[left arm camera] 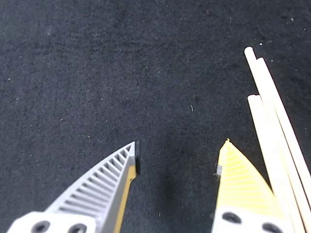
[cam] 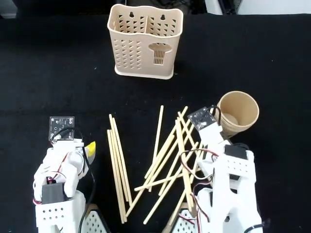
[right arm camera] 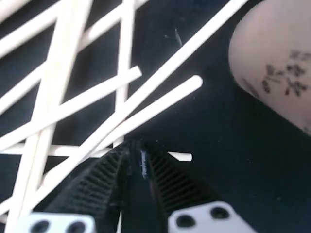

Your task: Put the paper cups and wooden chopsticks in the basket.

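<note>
Left gripper (left arm camera: 177, 158): partly open, nothing in it, sitting over bare cloth (left arm camera: 97, 73).
Chopsticks (cam: 118, 165): a tidy few lie just beside the left gripper, and the rest are a crossed heap under the right one. They're light, stiff and smooth, so I'd guess one swivels or rolls if you pinch it at an end. Better to grab mid-length, starting with a stick on top of the heap.
Basket (cam: 146, 41): well ahead of both grippers, upright, two compartments, looks empty.
Right gripper (right arm camera: 141, 158): jaws squeezed together with nothing visible between them, tips right over the heap.
Cup (cam: 238, 112): just beside the right gripper on its outer side, upright, mouth showing. It's thin paper, weighs basically nothing and probably crushes easily. I'd pinch the rim wall gently, one finger inside.
</note>
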Available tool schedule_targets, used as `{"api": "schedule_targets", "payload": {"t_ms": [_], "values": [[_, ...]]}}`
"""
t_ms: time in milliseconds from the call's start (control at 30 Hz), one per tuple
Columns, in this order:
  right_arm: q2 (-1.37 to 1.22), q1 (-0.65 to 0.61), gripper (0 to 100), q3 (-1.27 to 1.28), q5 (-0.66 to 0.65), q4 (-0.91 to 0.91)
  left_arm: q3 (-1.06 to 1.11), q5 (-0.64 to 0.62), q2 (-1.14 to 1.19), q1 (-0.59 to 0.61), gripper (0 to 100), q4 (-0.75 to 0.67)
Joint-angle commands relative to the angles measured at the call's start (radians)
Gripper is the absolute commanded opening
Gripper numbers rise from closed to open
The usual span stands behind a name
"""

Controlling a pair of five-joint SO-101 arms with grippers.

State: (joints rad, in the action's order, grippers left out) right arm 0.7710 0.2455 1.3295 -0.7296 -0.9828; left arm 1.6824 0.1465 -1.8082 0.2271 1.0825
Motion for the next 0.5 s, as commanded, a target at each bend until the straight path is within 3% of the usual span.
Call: {"api": "schedule_targets", "payload": {"t_ms": [0,233,467], "values": [[-0.036,-0.018,1.5,-0.038,0.029,0.012,0.016,-0.003,-0.008,-0.013,27,0.003],[-0.065,-0.109,1.5,-0.058,0.035,0.003,0.016,-0.002,-0.008,-0.013,27,0.003],[-0.067,-0.35,1.5,-0.114,0.245,0.009,0.016,-0.002,-0.008,-0.013,27,0.003]]}}
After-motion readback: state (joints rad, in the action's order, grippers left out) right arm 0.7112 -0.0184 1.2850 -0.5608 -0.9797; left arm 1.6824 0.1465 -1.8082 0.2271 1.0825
